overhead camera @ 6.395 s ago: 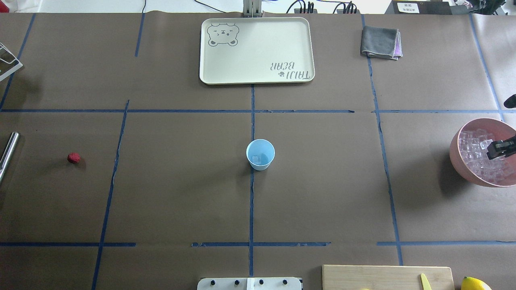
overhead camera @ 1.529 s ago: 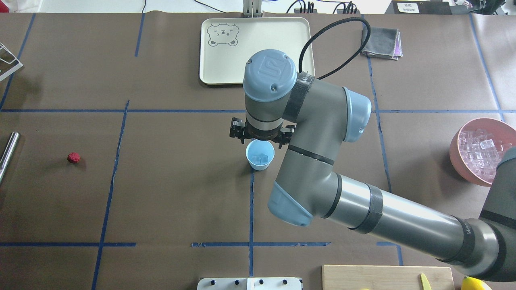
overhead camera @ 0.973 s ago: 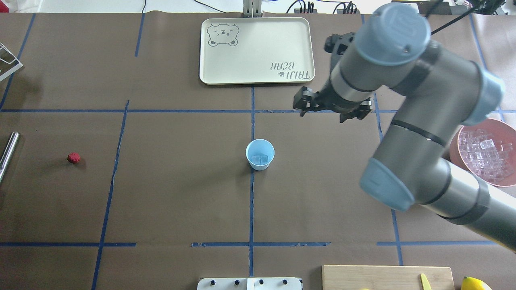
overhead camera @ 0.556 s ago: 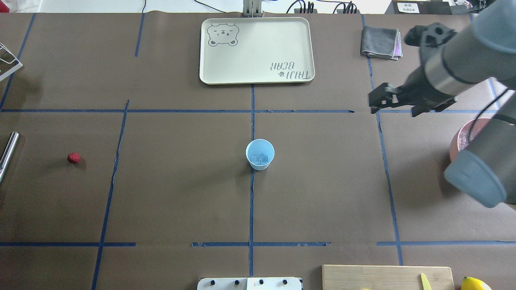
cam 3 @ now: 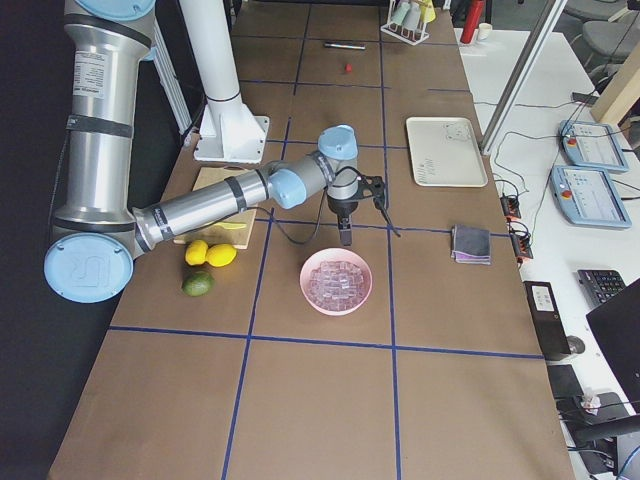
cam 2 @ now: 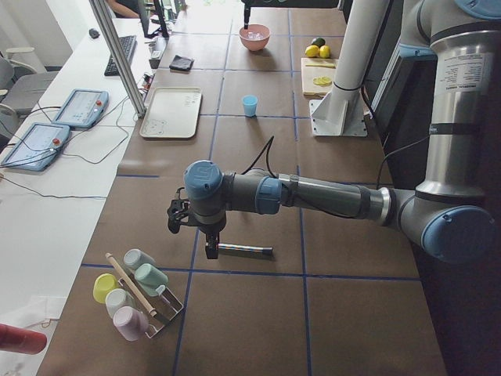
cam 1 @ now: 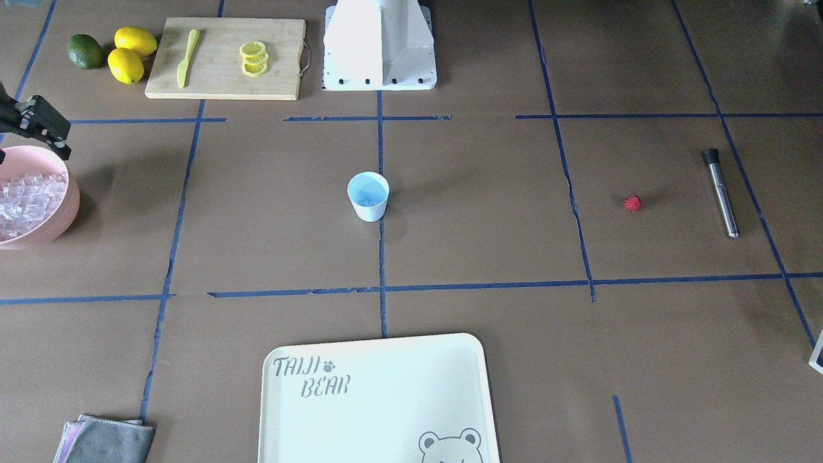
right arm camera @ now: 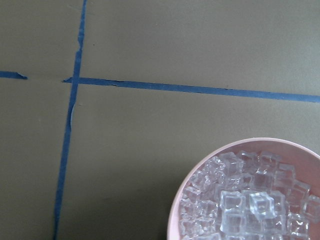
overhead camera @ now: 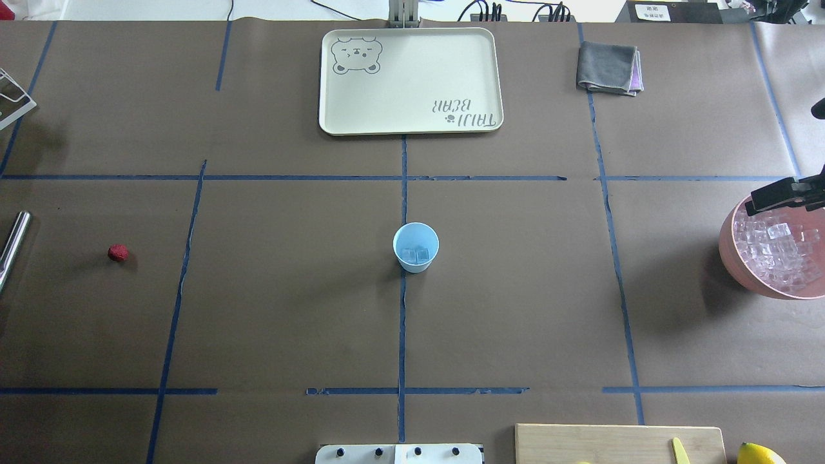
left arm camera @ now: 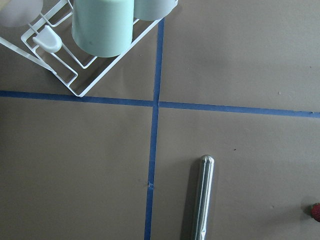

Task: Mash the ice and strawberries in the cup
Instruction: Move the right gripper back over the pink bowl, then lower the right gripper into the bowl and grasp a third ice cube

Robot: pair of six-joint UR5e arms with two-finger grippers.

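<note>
The light blue cup (overhead camera: 416,247) stands upright at the table's centre with ice (overhead camera: 416,255) cubes in its bottom. More ice (right arm camera: 250,202) fills the pink bowl (overhead camera: 735,258) at the right edge. My right gripper (cam 3: 367,232) hangs open over the bowl's far rim, holding nothing; only one finger (overhead camera: 773,195) shows in the overhead view. The strawberry (overhead camera: 117,252) lies alone on the paper far to the left. My left gripper (cam 2: 194,231) hovers above a steel muddler (left arm camera: 201,197) beyond the strawberry; I cannot tell whether it is open or shut.
A cream tray (overhead camera: 410,122) and a folded grey cloth (overhead camera: 608,67) lie at the far side. A cutting board (cam 1: 225,83) with lemon slices and a knife, lemons (cam 1: 132,53) and a lime sit near the base. A wire rack of cups (cam 2: 133,294) stands at the left end.
The right arm swung from above the cup out to the right, back over the pink bowl. The cup holds more ice than 6.4 s ago. Cup and strawberry have not moved.
</note>
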